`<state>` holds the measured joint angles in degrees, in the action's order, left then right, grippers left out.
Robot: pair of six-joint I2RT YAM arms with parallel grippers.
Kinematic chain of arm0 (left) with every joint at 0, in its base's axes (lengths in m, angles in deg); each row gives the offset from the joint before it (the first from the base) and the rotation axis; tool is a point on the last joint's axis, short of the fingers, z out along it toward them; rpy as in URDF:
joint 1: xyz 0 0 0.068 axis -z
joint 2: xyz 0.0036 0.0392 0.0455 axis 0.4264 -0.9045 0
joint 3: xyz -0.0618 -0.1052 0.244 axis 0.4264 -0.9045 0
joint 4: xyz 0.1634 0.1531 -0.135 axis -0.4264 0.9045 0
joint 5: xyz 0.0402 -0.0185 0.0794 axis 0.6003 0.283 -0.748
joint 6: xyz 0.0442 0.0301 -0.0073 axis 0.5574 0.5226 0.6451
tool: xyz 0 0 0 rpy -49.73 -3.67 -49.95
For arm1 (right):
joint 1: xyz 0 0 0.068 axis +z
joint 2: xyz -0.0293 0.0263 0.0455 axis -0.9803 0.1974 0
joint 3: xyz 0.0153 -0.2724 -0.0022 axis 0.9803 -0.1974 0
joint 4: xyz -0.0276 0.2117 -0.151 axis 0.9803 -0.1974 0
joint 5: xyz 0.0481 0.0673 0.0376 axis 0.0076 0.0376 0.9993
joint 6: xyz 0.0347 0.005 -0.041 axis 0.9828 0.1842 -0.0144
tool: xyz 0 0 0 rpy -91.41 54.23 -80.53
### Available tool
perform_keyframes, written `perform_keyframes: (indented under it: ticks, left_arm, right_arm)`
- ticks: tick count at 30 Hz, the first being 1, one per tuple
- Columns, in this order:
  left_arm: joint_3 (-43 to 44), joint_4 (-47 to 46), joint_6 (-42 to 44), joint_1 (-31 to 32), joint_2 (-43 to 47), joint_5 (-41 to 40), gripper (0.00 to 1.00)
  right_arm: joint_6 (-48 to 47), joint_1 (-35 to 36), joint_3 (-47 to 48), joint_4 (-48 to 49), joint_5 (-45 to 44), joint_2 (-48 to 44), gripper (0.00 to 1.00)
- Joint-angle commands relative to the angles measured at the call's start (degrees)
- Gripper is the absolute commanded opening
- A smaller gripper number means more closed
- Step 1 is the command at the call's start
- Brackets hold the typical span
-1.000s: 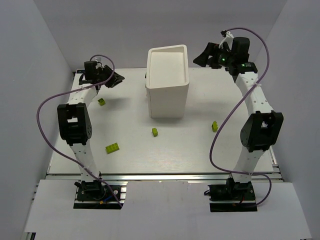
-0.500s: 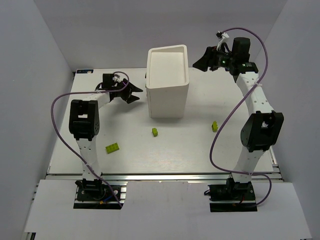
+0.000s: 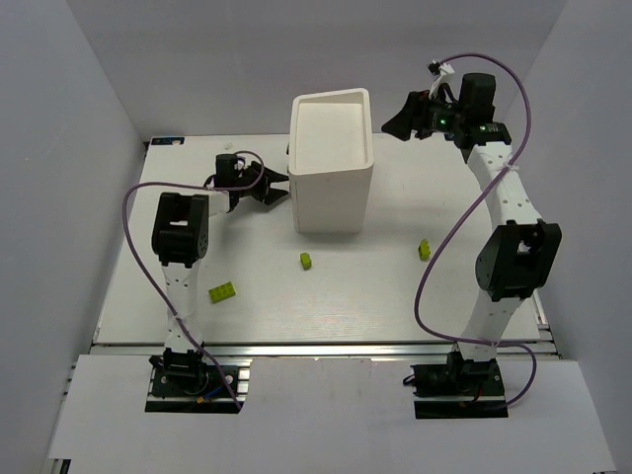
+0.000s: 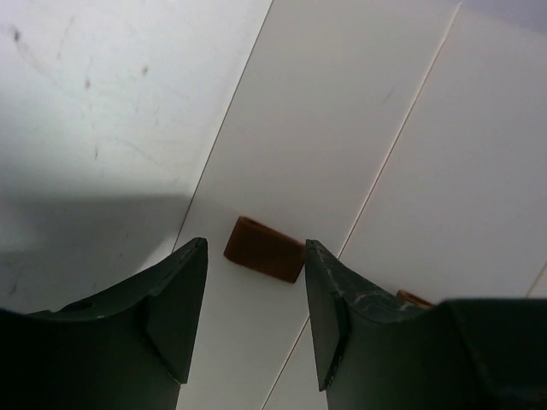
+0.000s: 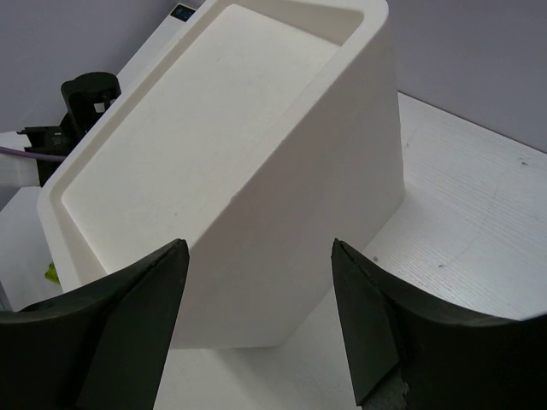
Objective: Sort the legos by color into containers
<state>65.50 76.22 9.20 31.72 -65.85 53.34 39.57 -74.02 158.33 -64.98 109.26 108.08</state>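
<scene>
The left gripper (image 3: 277, 186) is shown open, with a drawer knob (image 4: 265, 249) just ahead between its jaws. The right gripper (image 3: 400, 117) is shown open, the cabinet (image 3: 332, 193) ahead and below. Three lime legos (image 3: 307, 261) are seen on the surface (image 3: 375, 306), well to the near side of both grippers.

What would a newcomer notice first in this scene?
A tall white cabinet stands at mid-table; the left gripper, open, faces a brown knob on its left side. The right gripper hovers open at its right, and three lime legos lie scattered in front.
</scene>
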Motion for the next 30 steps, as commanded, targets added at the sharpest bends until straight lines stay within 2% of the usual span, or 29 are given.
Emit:
perform_keyframes:
  ticks: [1,6,18,25,29,30]
  left_arm:
    - [-0.36,-10.21,-5.71,-0.15,-0.36,0.95,0.59]
    - [0.60,-13.12,-7.56,-0.15,-2.82,2.09,0.55]
    - [-0.28,-17.25,-10.90,0.37,-4.32,5.25,0.54]
    - [0.78,-17.96,-12.22,0.90,-4.76,6.57,0.48]
    - [-0.10,-18.40,-12.40,0.90,-4.41,6.83,0.42]
    - [-0.19,-18.66,-12.57,0.90,-4.50,6.92,0.38]
  right_arm:
    - [0.48,-0.12,0.78,1.00,0.47,-3.20,0.73]
    - [0.66,0.06,0.95,1.18,0.38,-2.93,0.73]
    - [0.57,0.23,1.22,1.18,0.21,-2.58,0.73]
    - [0.57,0.14,1.57,0.91,0.03,-2.67,0.73]
    - [0.39,0.15,1.39,1.09,0.12,-2.67,0.73]
    - [0.57,-0.03,1.31,1.17,0.12,-2.67,0.73]
